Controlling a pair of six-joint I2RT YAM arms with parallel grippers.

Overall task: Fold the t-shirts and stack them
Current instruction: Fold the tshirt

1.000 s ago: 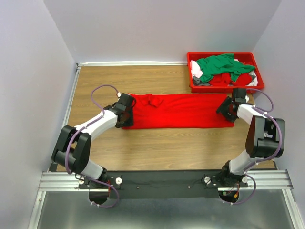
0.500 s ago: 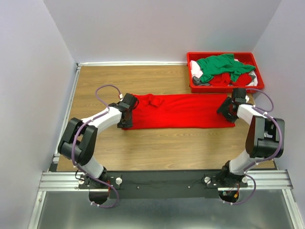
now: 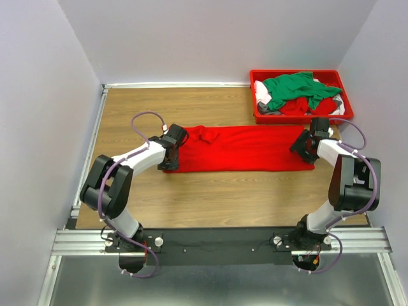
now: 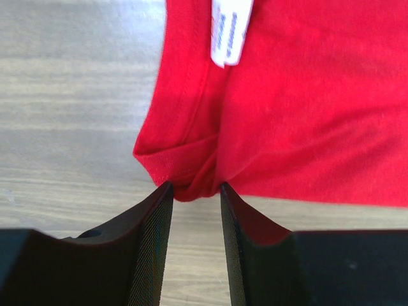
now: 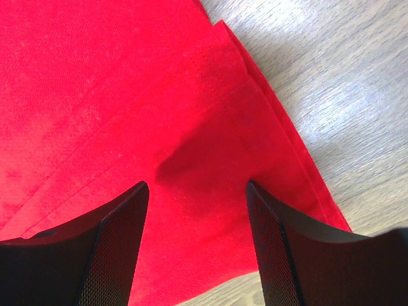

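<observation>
A red t-shirt (image 3: 242, 148) lies flat as a long folded strip across the middle of the wooden table. My left gripper (image 3: 175, 141) is at the strip's left end. In the left wrist view (image 4: 194, 188) its jaws stand narrowly apart and pinch a bunched corner of the red cloth (image 4: 306, 115), near a white label (image 4: 231, 32). My right gripper (image 3: 305, 145) hovers over the strip's right end. In the right wrist view (image 5: 197, 191) it is open, with the layered red cloth (image 5: 127, 95) under and between the fingers. More t-shirts lie in a bin at the back right, a green one (image 3: 296, 89) on top.
The red plastic bin (image 3: 296, 72) stands at the back right, just beyond my right gripper, holding green, red and white cloth. Grey walls close in the table on three sides. Bare wood (image 3: 223, 197) lies between the shirt and the arm bases.
My left gripper has moved a little away from the bases along the shirt's left end, its elbow swinging right. The right arm and the shirt have not visibly moved.
</observation>
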